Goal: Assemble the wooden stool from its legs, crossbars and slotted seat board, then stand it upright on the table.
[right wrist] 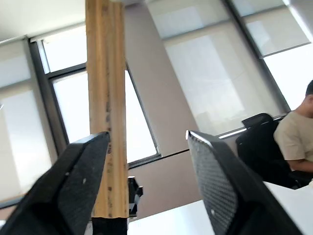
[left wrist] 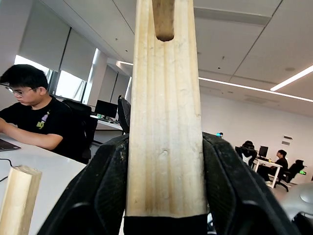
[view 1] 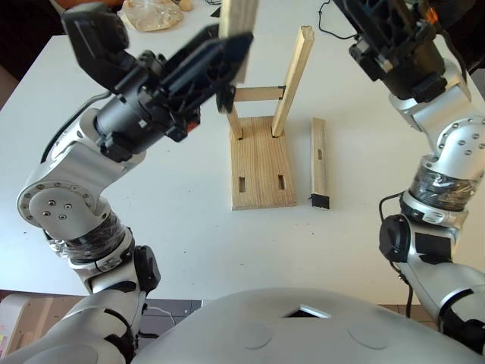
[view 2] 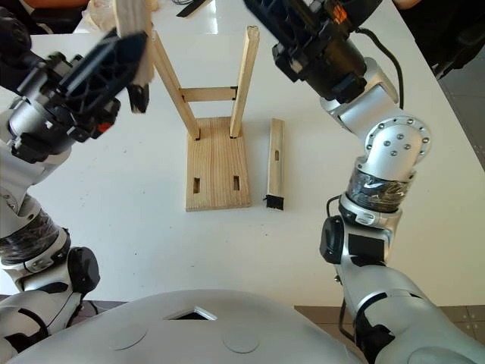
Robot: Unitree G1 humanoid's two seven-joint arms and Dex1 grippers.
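Note:
The slotted seat board (view 1: pixel 261 161) lies flat in the middle of the table. Two legs (view 1: pixel 293 80) stand tilted in its far slots, joined by a crossbar (view 1: pixel 258 93). Its two near slots (view 1: pixel 242 183) are empty. A loose leg (view 1: pixel 320 161) with a black foot lies just right of the board. My left gripper (view 1: pixel 235 45) is shut on another leg (left wrist: pixel 166 98), held upright above the board's far left corner. My right gripper (right wrist: pixel 146 142) hovers high at the far right, fingers wide apart. A wooden leg (right wrist: pixel 107 122) rises beside one finger; whether they touch is unclear.
The white table (view 1: pixel 151 197) has free room left and right of the board. A plastic bag (view 1: pixel 155 14) sits at the far edge, and a black cable (view 1: pixel 333 32) trails at the back right.

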